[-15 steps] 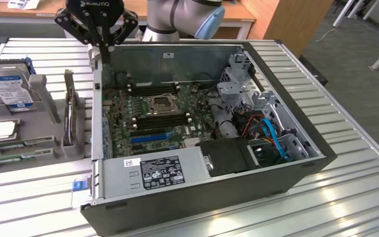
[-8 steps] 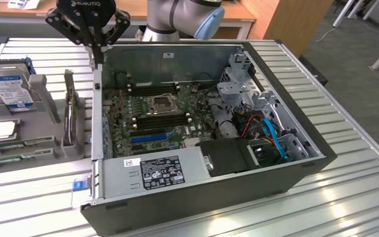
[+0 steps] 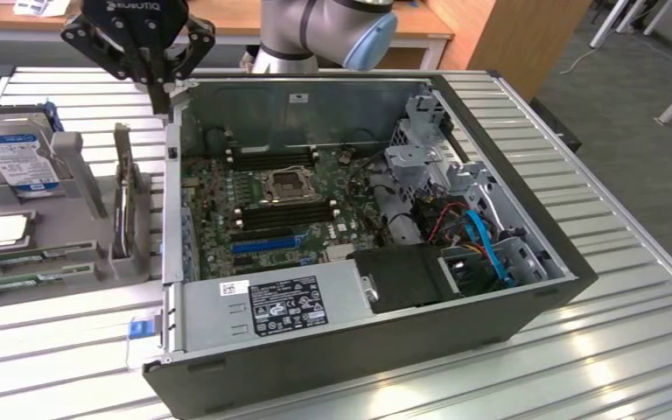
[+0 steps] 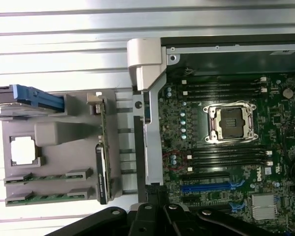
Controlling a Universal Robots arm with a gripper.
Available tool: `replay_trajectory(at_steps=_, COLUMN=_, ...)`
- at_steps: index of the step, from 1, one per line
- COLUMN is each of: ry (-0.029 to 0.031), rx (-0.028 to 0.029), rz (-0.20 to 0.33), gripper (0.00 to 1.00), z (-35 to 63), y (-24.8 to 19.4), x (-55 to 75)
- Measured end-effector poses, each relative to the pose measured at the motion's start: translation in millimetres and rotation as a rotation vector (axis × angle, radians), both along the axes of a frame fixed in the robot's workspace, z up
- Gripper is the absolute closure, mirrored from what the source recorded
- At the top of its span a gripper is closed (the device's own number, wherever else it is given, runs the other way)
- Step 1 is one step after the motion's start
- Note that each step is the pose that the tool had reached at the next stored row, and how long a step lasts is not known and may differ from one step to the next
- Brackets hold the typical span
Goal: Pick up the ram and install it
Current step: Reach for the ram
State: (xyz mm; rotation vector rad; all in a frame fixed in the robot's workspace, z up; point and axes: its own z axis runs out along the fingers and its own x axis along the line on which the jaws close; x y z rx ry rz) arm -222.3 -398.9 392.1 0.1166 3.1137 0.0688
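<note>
The claw [image 3: 161, 87] hangs over the back corner of the open PC case [image 3: 430, 341], on the side facing the parts holder [image 3: 73, 157]. Its black fingers look pinched together with nothing between them.

The ram [image 3: 27, 257] isn't picked up: two slim green sticks lie on edge in grooves along the near end of that gray, plastic-looking holder. My guess is they sit on edge so the top sticks up where the fingers can pinch it. The holder also carries a blue-and-silver hard drive [image 3: 15, 157] upright and a square silver processor chip [image 3: 6, 229] flat in its own pocket.

Inside the case, the green motherboard [image 3: 312, 166] lies flat, so the long black memory slots [image 3: 283, 214] beside the CPU socket [image 3: 287, 184] face straight up and look empty. Everything sits on a ribbed, shiny metal desk [image 3: 616, 350].
</note>
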Motion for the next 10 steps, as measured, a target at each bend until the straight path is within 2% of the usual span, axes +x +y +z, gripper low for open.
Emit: replay_trajectory(at_steps=10, ry=-0.0001, rx=0.0001, rz=0.0, gripper=0.9, z=-0.4, y=0.0, x=-16.2)
